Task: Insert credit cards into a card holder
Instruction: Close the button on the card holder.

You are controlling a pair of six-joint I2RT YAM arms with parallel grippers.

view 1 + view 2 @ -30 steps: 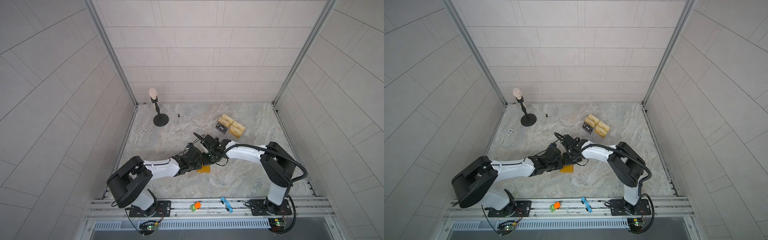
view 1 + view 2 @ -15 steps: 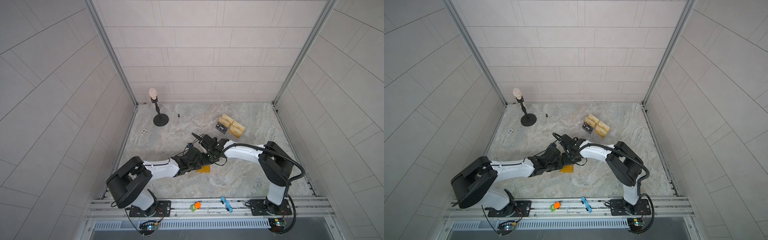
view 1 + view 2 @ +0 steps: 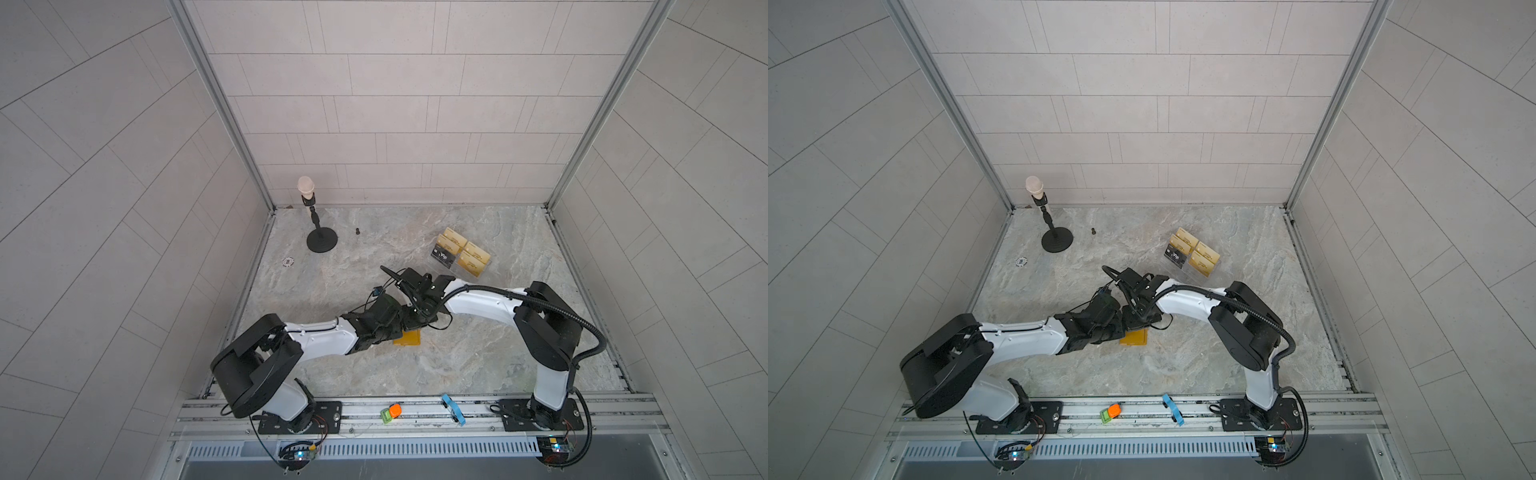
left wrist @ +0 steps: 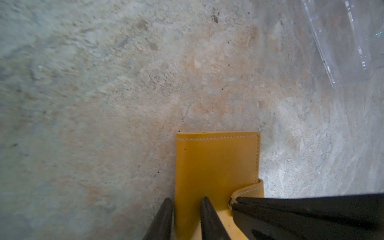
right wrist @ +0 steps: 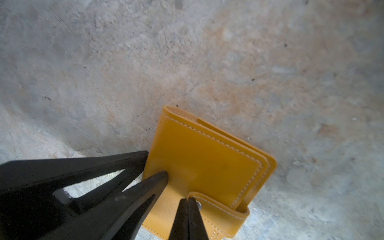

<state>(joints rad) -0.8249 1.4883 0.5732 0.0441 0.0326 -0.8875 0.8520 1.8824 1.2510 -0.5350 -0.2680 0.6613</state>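
Only the wrist views show the fingers, which both top views hide beneath the arms. The left gripper (image 4: 186,200) is spread, one finger (image 4: 207,216) on the closed card holder (image 4: 216,166) lying mid-table. The right gripper (image 5: 188,200) is clenched against its snap tab (image 5: 220,209); whether it pinches the tab is unclear. A Vip credit card (image 3: 444,256) sits behind the holder, just right of the middle, well apart.

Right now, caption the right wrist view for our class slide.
Shut right gripper at the snap tab of the card holder; open left gripper straddles its edge.
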